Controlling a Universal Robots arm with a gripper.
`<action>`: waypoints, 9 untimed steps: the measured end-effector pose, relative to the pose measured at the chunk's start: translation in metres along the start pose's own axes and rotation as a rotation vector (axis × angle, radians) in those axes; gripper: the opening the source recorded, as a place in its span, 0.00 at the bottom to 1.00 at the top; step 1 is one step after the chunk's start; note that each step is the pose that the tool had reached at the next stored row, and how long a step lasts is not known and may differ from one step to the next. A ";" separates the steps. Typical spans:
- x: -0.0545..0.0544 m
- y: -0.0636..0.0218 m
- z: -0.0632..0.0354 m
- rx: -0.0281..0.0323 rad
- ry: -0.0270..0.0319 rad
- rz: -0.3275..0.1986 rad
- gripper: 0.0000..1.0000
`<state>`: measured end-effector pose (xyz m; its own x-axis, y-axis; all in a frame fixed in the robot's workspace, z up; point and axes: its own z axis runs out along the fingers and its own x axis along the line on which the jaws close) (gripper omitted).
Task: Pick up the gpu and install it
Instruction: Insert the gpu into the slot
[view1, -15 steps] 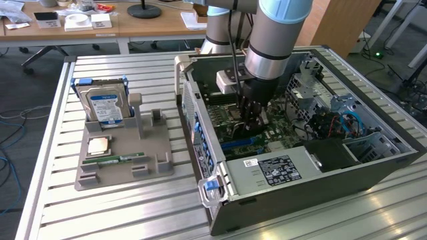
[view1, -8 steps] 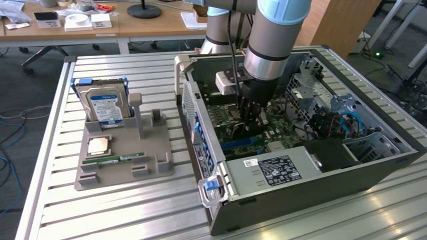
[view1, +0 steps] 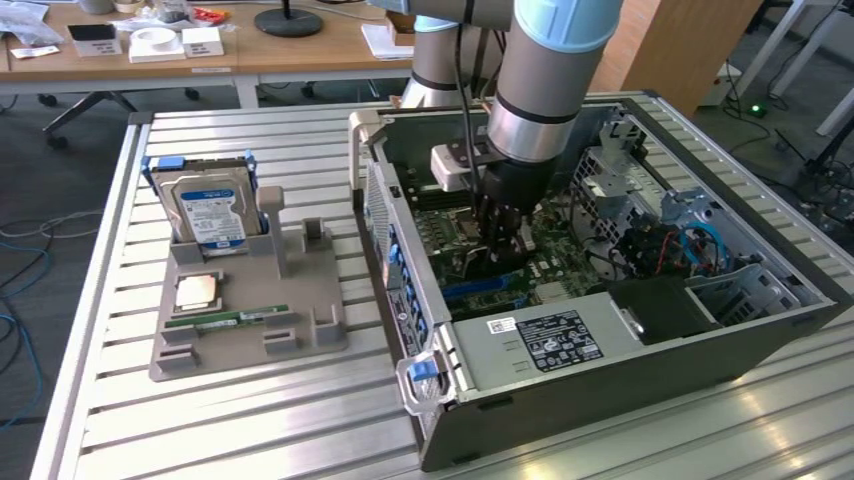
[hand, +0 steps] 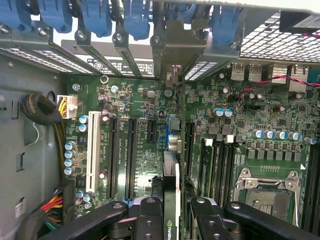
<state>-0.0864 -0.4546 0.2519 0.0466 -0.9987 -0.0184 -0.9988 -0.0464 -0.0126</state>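
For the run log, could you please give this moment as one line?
gripper: shut on gpu | place: inside case, over motherboard | gpu: edge-on above slots

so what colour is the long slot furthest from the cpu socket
White, on the green motherboard; the long slot shows best in the wrist view.

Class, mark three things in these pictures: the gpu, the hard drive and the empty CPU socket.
gpu (hand: 171, 190): wrist view, on its top edge between the gripper fingers.
hard drive (view1: 210, 212): exterior view, on its blue label.
CPU socket (hand: 266, 196): wrist view, on its dark centre inside the metal frame.
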 end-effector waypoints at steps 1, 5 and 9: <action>0.000 0.0000 0.0001 0.0000 0.0001 0.000 0.26; 0.000 0.0000 0.0010 -0.0001 0.0002 0.000 0.26; 0.000 0.0001 0.0024 -0.0001 0.0001 0.000 0.26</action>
<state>-0.0864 -0.4547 0.2495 0.0465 -0.9988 -0.0183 -0.9989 -0.0462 -0.0125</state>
